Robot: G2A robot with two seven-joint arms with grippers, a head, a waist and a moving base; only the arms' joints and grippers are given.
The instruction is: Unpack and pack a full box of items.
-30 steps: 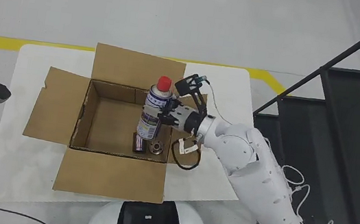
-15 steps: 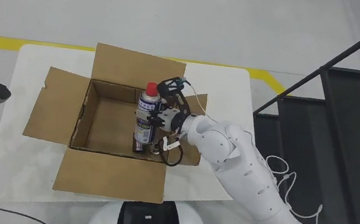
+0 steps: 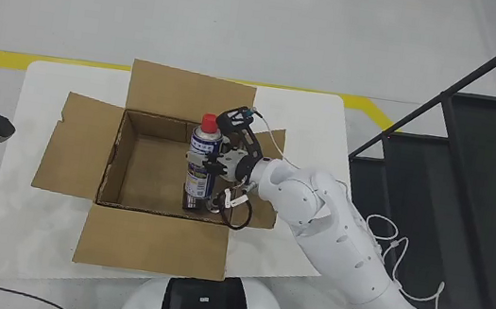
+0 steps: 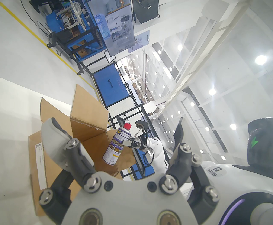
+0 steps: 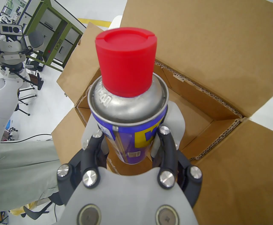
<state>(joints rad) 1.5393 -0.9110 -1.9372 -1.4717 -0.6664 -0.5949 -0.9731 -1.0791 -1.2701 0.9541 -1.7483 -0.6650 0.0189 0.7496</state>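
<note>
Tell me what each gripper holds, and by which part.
The right gripper holds the can around the middle of its body. The left gripper is open and holds nothing.

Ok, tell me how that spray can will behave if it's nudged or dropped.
Tall and narrow, the can would probably tip if nudged, then roll, being round. Its smooth metal wall looks rigid but likely slippery, so the right end effector, shut around its body, may need a firm hold.

Bright, even overhead light; ceiling lamps (image 4: pixel 261 59) flare white in the left wrist view. The box (image 3: pixel 149 177) interior is softly shaded; both wrist views bow straight lines near their edges.
</note>
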